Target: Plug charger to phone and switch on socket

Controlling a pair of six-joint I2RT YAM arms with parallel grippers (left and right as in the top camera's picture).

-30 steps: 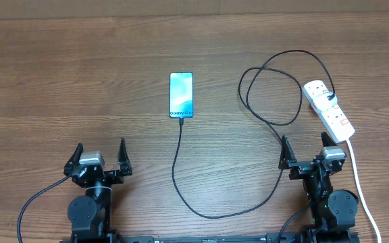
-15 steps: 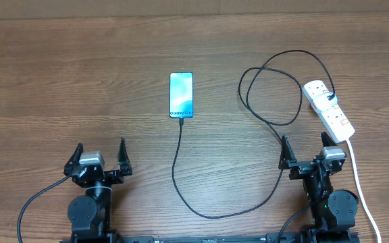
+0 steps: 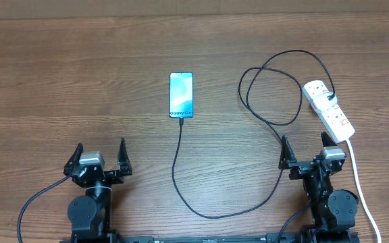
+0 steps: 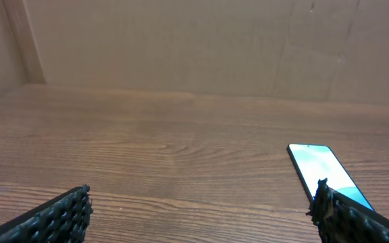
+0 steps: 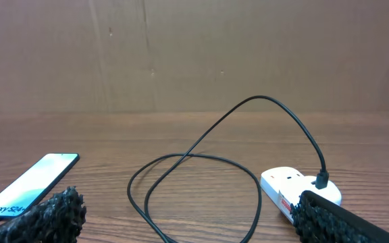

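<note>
We see no change: left gripper [image 3: 100, 144] and right gripper [image 3: 304, 141] idle low in frame, jaws released, charger [image 3: 178, 162] tip already at the phone [image 3: 182, 94] upper centre, socket [image 3: 329, 110] at right probably next.

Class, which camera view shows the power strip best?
The overhead view: the power strip shows along its full length. The right wrist view catches only one end. The left wrist view misses it.
</note>
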